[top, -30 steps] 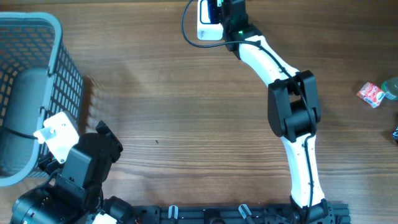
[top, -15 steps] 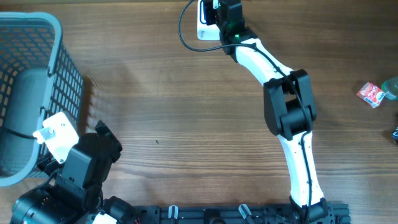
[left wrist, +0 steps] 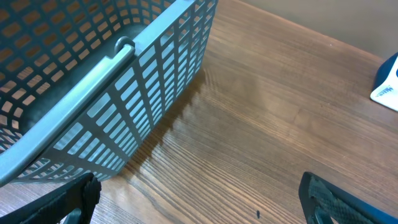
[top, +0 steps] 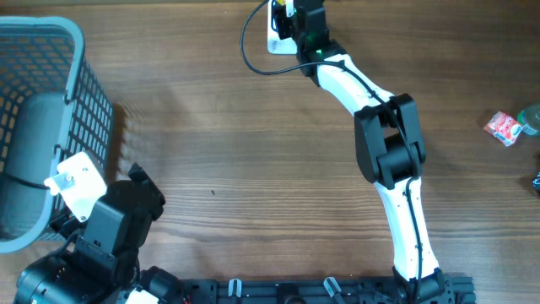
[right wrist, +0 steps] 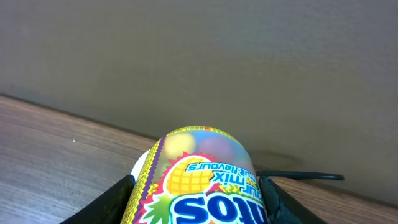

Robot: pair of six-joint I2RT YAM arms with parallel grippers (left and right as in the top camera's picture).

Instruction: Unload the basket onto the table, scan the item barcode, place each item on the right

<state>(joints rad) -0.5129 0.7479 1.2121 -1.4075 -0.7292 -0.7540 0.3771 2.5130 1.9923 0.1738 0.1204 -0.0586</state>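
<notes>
The item is a round candy tub (right wrist: 199, 180) with a yellow pineapple label, and my right gripper (right wrist: 199, 202) is shut on its sides with a black finger (right wrist: 118, 199) at each flank. In the overhead view this gripper (top: 297, 19) is stretched to the table's far edge, over the white barcode scanner (top: 277, 40). A sliver of the tub (top: 277, 7) shows there. No barcode is visible on the tub. My left gripper (left wrist: 202, 208) stands wide open over bare wood at the near left, holding nothing.
A grey mesh basket (top: 51, 38) stands at the left, its wall (left wrist: 124, 93) close to the left gripper. A black cable (top: 247, 42) loops from the right arm. A red packet (top: 504, 127) and a green object (top: 531, 118) lie at the right edge.
The right arm has shifted slightly left at the far edge, carrying the tub further over the scanner. The left arm has not moved.
</notes>
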